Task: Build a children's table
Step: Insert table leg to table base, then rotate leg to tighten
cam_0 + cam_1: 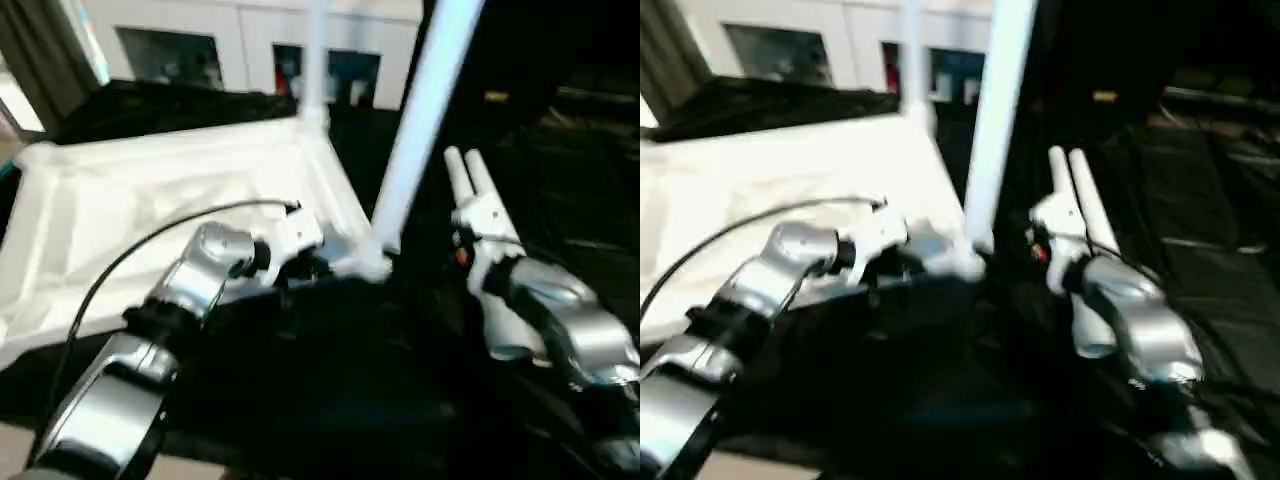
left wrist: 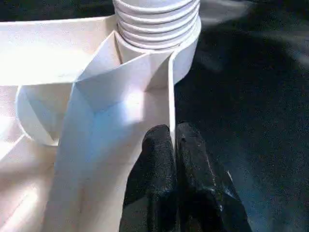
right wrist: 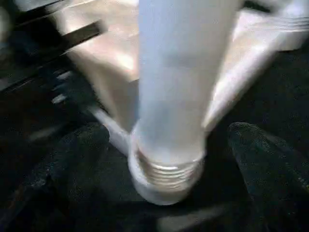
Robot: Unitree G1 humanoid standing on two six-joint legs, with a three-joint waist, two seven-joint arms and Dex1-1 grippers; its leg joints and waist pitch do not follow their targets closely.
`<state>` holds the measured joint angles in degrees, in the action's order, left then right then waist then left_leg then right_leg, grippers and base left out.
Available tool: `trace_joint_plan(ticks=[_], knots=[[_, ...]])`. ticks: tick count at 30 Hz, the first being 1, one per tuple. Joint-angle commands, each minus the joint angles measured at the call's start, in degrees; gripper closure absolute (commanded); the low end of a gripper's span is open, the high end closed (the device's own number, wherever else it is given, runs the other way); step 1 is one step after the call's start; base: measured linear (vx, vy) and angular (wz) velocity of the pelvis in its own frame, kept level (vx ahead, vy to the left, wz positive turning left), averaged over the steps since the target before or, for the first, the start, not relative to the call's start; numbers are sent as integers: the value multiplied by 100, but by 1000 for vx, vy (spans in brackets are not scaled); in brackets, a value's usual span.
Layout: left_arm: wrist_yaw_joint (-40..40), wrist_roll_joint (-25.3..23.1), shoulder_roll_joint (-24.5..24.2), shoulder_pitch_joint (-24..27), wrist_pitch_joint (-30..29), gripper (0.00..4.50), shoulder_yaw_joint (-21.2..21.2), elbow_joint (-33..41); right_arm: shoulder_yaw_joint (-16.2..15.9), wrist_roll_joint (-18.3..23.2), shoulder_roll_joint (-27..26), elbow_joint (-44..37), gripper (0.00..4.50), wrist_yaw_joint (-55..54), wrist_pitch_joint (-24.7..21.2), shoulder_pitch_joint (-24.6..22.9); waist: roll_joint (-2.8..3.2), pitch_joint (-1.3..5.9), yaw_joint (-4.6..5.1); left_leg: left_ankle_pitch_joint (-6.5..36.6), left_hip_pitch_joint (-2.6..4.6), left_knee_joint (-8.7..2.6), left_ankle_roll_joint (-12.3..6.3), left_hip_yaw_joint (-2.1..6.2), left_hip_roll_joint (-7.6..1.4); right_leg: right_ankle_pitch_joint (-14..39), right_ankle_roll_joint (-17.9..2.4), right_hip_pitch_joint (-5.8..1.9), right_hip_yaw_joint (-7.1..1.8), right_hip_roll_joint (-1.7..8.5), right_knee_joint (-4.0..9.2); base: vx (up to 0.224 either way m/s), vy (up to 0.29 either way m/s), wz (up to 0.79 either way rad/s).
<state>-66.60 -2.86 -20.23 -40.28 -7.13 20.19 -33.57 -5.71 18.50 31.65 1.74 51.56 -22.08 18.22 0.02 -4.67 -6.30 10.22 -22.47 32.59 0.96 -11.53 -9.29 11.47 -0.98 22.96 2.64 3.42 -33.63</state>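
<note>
Just beyond the left gripper [image 2: 174, 140], whose fingers pinch the rim of the upturned tabletop [image 1: 150, 210], one leg [image 1: 420, 120] stands in the near corner socket, its thread partly showing. A second leg [image 1: 315, 60] rises at the far corner. Two corners look empty, so roughly half remains. The right gripper [image 3: 159, 159] is spread wide around the near leg, not holding it. A cabinet [image 1: 250, 45] stands behind; a cable [image 1: 130, 255] crosses the tabletop.

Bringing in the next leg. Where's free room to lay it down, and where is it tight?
Bare black mat between the two forearms, and more beyond the right gripper. Crowded at the tabletop near corner: standing leg, left gripper shut on the rim.
</note>
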Motion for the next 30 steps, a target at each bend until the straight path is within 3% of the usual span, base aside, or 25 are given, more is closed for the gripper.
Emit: trace_joint_plan(ticks=[1,5,7,17,26,29,30], knots=[[-471,148,-94,143,-56,450,170,292,-78,176,232,-339,7,415,-175,-80,2,382,-29,638,186,-331,-548,194,-527,-222,-1552,-311,-286,597,230,0,0,0],[-687,203,-209,213,-105,450,176,513,-119,196,426,-571,7,665,-313,-192,-28,388,-54,740,187,-308,-475,187,-500,92,-1514,-283,-294,613,246,0,0,0],[-779,155,-305,274,-114,450,229,611,-241,2,480,-530,7,684,-239,-205,-25,383,-56,769,179,-311,-387,196,-496,329,-1475,-276,-294,612,261,0,0,0],[-743,82,-331,363,-181,450,248,789,-573,-297,182,-350,7,423,-76,-115,-38,419,-40,544,162,-257,-435,199,-465,43,-1490,-280,-284,587,191,0,0,0],[-657,51,-307,359,-200,450,234,786,-653,-389,-94,-108,7,272,19,56,-31,433,-47,745,173,-248,-245,205,-463,391,-1442,-279,-290,590,198,0,0,0],[-643,38,-306,359,-204,450,236,787,-697,-465,-85,-51,23,314,70,60,-36,446,-46,680,169,-232,-279,202,-456,282,-1432,-284,-290,588,179,0,0,0],[-638,34,-306,360,-206,450,236,789,-719,-508,-79,-30,52,331,95,58,-40,452,-47,631,164,-222,-297,199,-450,211,-1436,-286,-290,585,169,0,0,0]])
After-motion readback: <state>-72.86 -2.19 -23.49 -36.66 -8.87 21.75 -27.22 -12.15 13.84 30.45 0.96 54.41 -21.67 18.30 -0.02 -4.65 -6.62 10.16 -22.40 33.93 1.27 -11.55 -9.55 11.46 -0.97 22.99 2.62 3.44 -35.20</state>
